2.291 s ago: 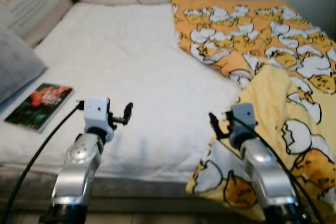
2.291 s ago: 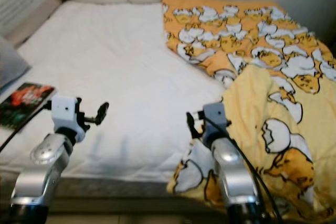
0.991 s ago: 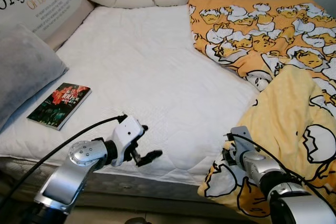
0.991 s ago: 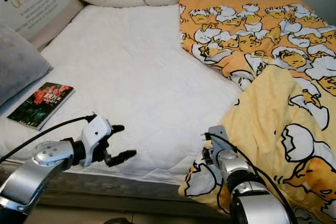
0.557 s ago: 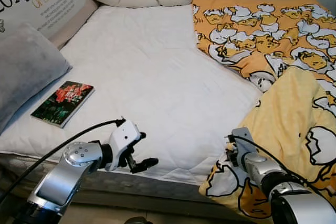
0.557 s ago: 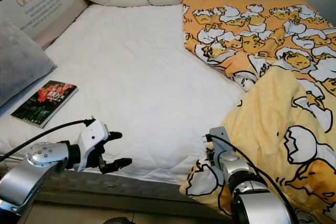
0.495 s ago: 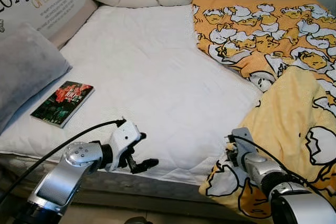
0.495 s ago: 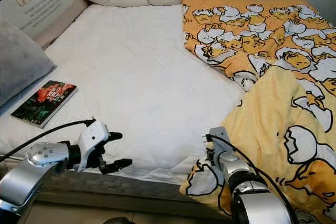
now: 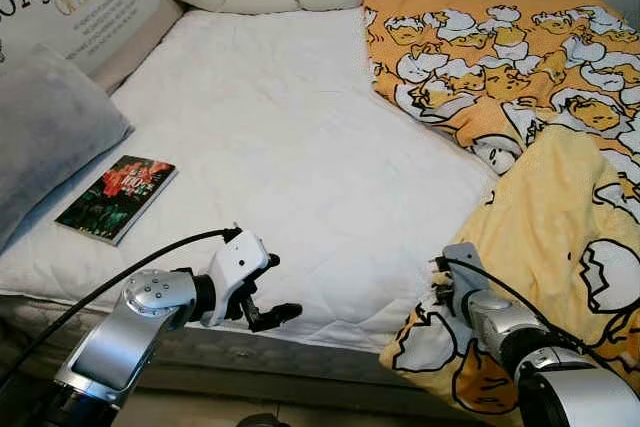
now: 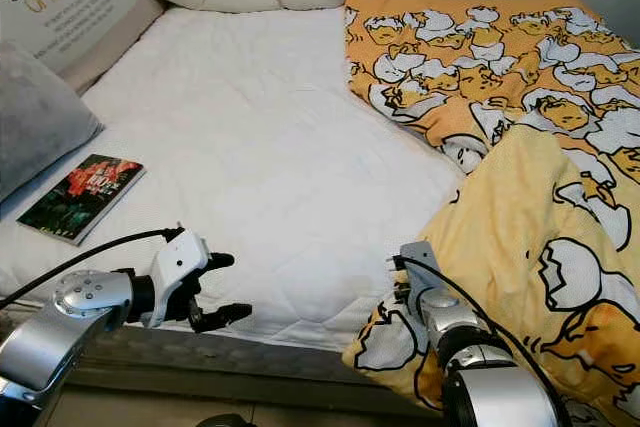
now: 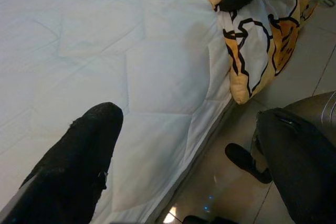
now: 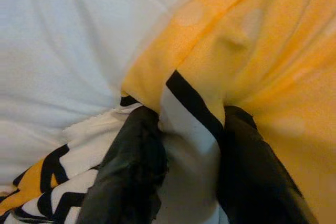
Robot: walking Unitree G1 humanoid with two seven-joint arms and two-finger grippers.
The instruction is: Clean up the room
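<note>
The left arm reached forward from the lower left with its wrist bent inward, and the left hand (image 9: 272,292) pointed toward the right with its two black fingers (image 11: 79,156) spread apart and nothing between them. The right arm came up from the lower right, its wrist turned down and its hand (image 12: 190,150) low at the front. Its two black fingers (image 12: 131,166) were pinched on a fold of cloth.

Two silver, rounded metal arms rise from the bottom of the frame — the left arm (image 9: 130,332) with a white boxy wrist block and trailing black cable, the right arm (image 9: 520,347) with a grey one — each ending in black jaws.
</note>
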